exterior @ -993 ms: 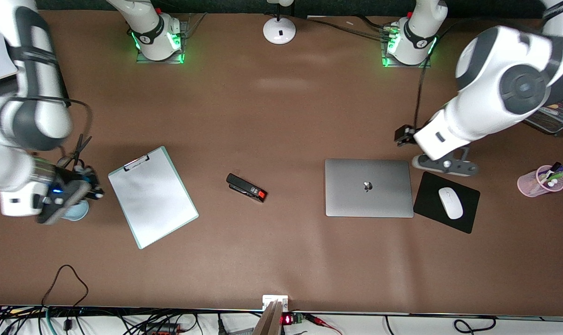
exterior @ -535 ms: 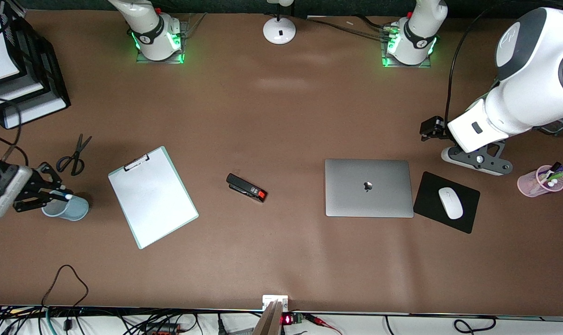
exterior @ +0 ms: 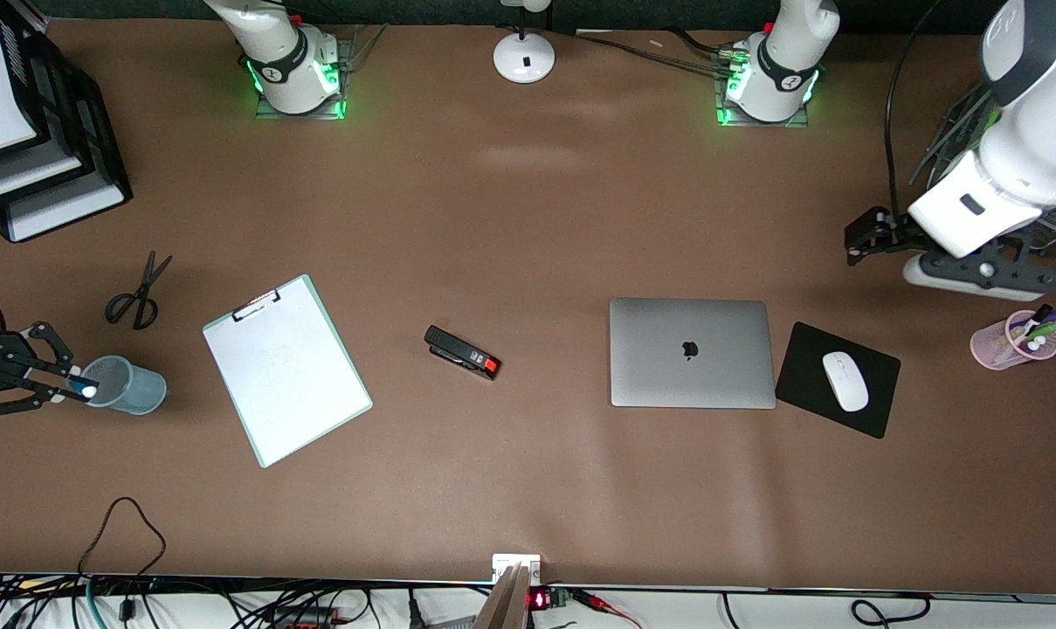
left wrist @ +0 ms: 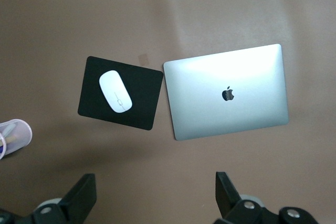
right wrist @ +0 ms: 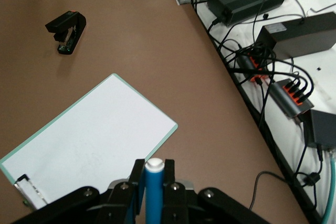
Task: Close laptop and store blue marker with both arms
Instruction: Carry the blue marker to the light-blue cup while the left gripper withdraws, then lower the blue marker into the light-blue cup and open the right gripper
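Blue marker (exterior: 80, 390) sits pinched between the right gripper (exterior: 56, 385) fingers, white cap over the rim of the pale blue cup (exterior: 130, 386). Beside it lie scissors (exterior: 137, 293), clipboard (exterior: 286, 369), stapler (exterior: 462, 352), then the shut laptop (exterior: 692, 352) by the mouse pad (exterior: 877, 384). The left gripper (exterior: 868, 240) hangs spread, near the pink cup (exterior: 997, 345).

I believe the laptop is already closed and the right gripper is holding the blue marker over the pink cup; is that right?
Not quite. The laptop is closed, and the right gripper holds the blue marker, but over the light blue cup, not the pink one, as the front view shows.
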